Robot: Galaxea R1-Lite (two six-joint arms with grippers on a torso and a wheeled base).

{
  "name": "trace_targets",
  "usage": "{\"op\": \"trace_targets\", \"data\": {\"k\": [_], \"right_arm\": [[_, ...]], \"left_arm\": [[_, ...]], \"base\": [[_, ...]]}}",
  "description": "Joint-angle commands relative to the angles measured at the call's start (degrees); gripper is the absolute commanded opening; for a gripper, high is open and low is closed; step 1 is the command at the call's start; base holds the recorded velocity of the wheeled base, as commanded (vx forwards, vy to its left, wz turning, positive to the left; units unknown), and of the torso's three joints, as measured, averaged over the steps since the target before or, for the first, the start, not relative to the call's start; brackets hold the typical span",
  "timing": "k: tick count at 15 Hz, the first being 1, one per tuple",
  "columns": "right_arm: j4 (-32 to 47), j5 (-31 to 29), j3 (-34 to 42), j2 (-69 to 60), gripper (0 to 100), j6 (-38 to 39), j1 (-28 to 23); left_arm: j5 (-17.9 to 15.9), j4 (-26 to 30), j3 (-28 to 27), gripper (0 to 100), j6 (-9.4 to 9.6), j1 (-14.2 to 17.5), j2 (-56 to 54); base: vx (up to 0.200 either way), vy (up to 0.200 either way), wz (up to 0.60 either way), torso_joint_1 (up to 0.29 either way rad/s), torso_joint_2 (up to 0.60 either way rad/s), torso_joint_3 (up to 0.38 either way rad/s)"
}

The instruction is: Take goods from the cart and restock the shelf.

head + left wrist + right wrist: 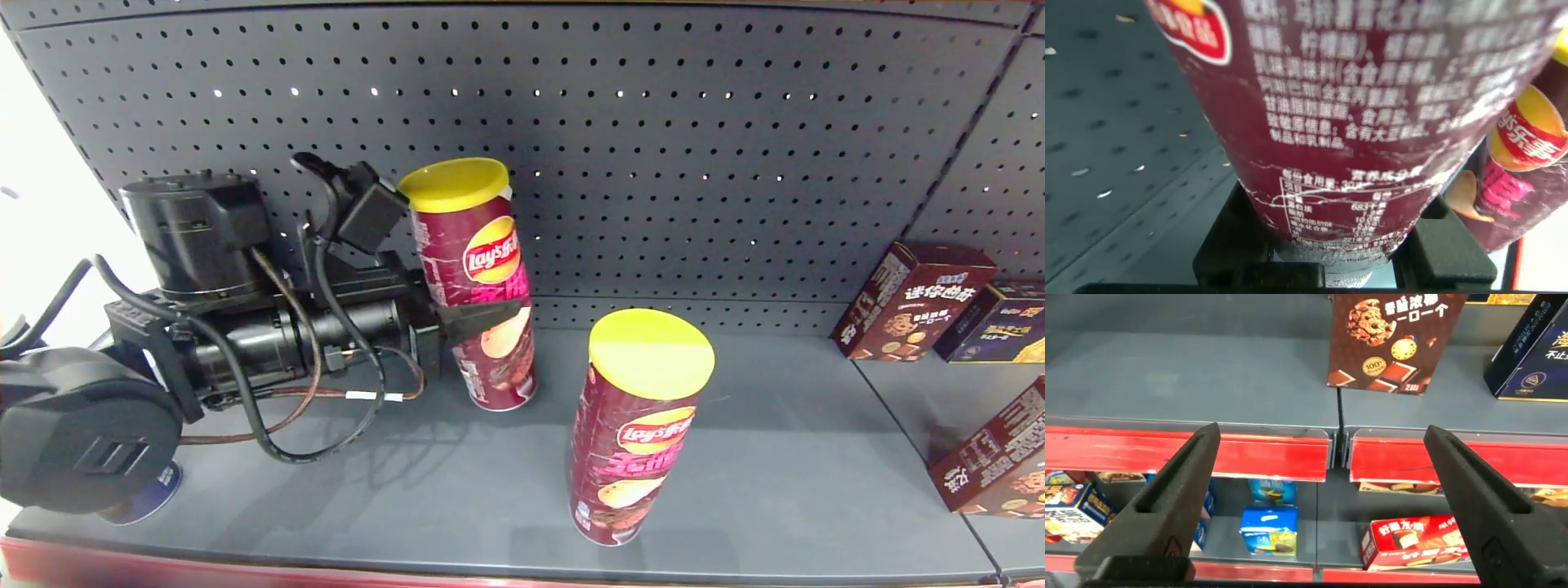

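A maroon chips can with a yellow lid (478, 269) stands slightly tilted at the back of the grey shelf (784, 457), its base down at the shelf surface. My left gripper (483, 317) reaches in from the left and is shut on the can's lower half. The left wrist view has this can (1355, 122) close up between the black fingers (1231, 245). A second identical can (635, 425) stands upright nearer the front, to the right of the held one and apart from it. My right gripper (1331, 506) is open with nothing in it, facing a shelf's red front edge (1266, 445).
Brown cookie boxes (910, 300) and a dark blue box (1000, 322) stand at the shelf's right end. A pegboard wall (653, 122) backs the shelf. Through the right wrist I see a brown box (1392, 339) on a shelf and snack packs (1270, 531) on the level below.
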Motion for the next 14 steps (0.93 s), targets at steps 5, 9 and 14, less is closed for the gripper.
{"op": "trace_targets", "data": {"k": [5, 9, 14], "right_arm": [[0.0, 0.0, 0.0, 0.0, 100, 0.0, 0.0], [0.0, 0.0, 0.0, 0.0, 100, 0.0, 0.0], [0.0, 0.0, 0.0, 0.0, 100, 0.0, 0.0]], "left_arm": [[-5.0, 8.1, -10.0, 0, 5.55, -0.3, 8.4], [-5.2, 9.1, -16.6, 0, 7.31, -0.5, 13.4], [-5.2, 9.1, -21.5, 0, 7.48, -1.2, 17.3]], "base": [[0.0, 0.0, 0.0, 0.0, 0.0, 0.0], [0.0, 0.0, 0.0, 0.0, 0.0, 0.0], [0.0, 0.0, 0.0, 0.0, 0.0, 0.0]]}}
